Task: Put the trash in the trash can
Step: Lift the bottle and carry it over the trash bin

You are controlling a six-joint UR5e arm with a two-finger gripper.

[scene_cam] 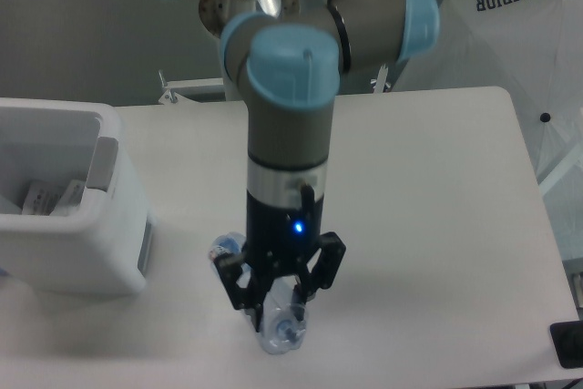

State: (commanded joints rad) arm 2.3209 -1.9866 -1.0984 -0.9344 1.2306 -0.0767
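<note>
Gripping the crushed clear plastic bottle w/ my black two-finger end effector, fingers clamped on its crinkled, see-through body. Bottle's long axis runs approx. upper-left to lower-right, high over the smooth white desk. Large boxy white plastic bin, rounded corners, grey side panel, stands well apart at left w/ a flat white-clear wrapper inside.

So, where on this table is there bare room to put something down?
The widest bare patch of the table lies between the arm and the edge by the white umbrella. A smaller strip runs behind the trash can, near the arm's base. It is crowded between the trash can and the tool, where the bottle is.
</note>
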